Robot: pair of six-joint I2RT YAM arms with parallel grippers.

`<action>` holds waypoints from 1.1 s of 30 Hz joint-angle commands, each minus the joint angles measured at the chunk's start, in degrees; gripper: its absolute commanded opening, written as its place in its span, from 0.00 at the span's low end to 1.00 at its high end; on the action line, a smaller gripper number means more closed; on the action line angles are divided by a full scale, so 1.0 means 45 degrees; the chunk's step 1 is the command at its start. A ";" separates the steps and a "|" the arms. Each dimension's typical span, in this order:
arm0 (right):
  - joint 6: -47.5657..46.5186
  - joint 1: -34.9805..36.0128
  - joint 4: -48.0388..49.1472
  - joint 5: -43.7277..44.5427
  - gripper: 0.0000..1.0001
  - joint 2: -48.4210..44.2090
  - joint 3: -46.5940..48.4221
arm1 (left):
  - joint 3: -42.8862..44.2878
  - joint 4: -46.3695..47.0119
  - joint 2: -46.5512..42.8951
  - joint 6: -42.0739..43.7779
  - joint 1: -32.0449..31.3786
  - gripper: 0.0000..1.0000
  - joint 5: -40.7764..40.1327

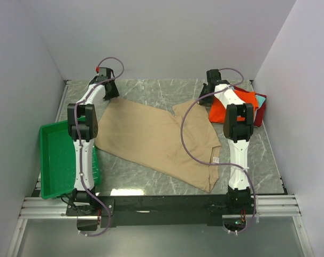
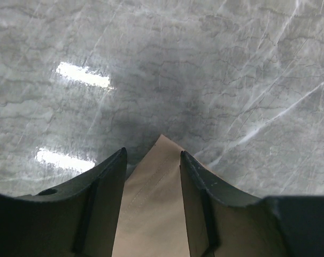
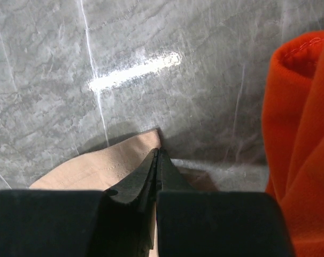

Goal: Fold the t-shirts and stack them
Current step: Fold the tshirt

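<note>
A large tan t-shirt [image 1: 151, 139] lies spread flat across the middle of the table. My left gripper [image 1: 111, 92] is at its far left corner. In the left wrist view the gripper [image 2: 153, 155] is open, with the tan corner [image 2: 151, 203] lying between its jaws. My right gripper [image 1: 206, 96] is at the shirt's far right corner. In the right wrist view it [image 3: 157, 152] is shut on the tan cloth's [image 3: 98, 166] edge. A folded orange t-shirt [image 1: 220, 112] lies on dark red [image 1: 261, 115] and teal [image 1: 261, 99] ones at the back right, just right of my right gripper; the orange cloth also shows in the right wrist view [image 3: 301, 134].
A green plastic tray [image 1: 55, 160] sits at the left edge of the table beside my left arm. Grey walls close in the table on the left, back and right. Bare marble shows behind the tan shirt and along the front.
</note>
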 commanded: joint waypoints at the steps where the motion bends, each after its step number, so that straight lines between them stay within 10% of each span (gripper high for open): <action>1: -0.0260 -0.0045 -0.0011 -0.0007 0.00 -0.1216 -0.0128 | 0.0592 0.0349 0.0172 0.0262 0.0057 0.50 0.0321; 11: -0.0358 -0.0045 -0.0050 -0.0222 0.00 -0.1177 -0.0186 | 0.0436 0.0680 0.0407 0.0125 0.0057 0.49 0.0516; 33: -0.0377 -0.0026 0.0029 -0.0203 0.00 -0.2114 -0.0715 | 0.0417 0.0797 0.0524 -0.0226 0.0057 0.00 0.1864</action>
